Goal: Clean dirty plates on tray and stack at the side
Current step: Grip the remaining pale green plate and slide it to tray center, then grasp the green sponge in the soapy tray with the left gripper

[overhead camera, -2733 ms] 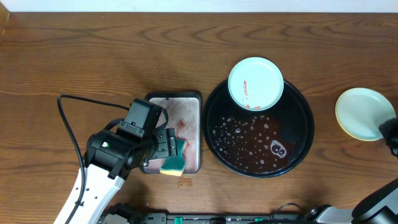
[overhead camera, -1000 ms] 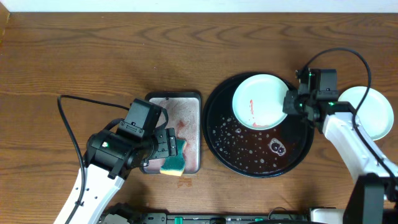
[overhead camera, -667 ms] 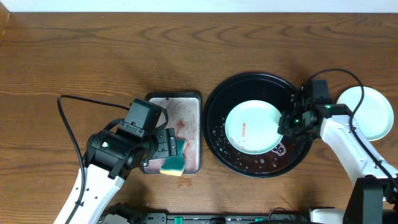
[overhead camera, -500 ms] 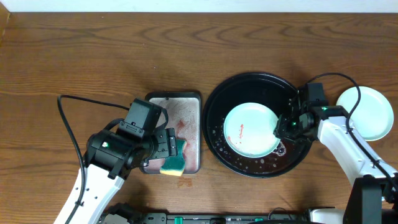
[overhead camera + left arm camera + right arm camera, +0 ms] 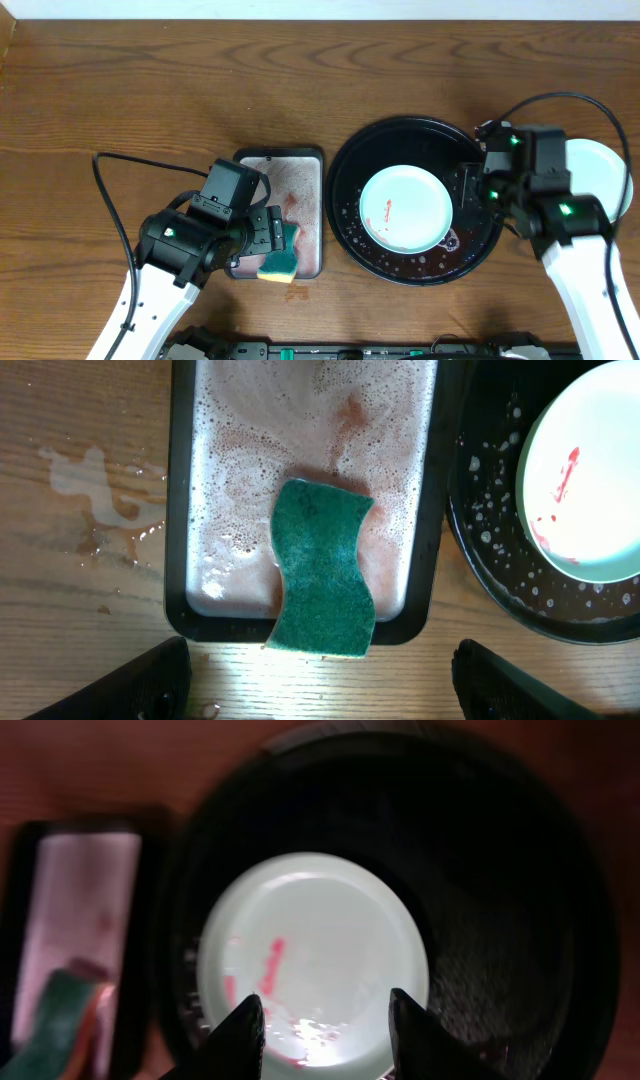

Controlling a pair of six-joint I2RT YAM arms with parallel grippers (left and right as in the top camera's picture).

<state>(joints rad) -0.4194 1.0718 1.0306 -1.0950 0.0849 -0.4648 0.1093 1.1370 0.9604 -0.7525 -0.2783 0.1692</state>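
The bench [image 5: 150, 80] is showing mid-brown wood grain with darker wavy lines. The tray [image 5: 410, 140] is presenting a glossy black surface, with white foam specks and a reddish-brown film covering part of it. The plate [image 5: 405, 208] on it is showing pale mint-white, with a short red streak and red smears near one edge. A second plate [image 5: 603, 165] is appearing pale mint-white. The pan [image 5: 278, 153] is displaying a dark rim around pinkish-white froth. The sponge [image 5: 322, 565] is showing dark green on top and yellow along its edge. The left arm [image 5: 150, 300] and right arm [image 5: 590, 290] are showing white links, black housings and small green lights.
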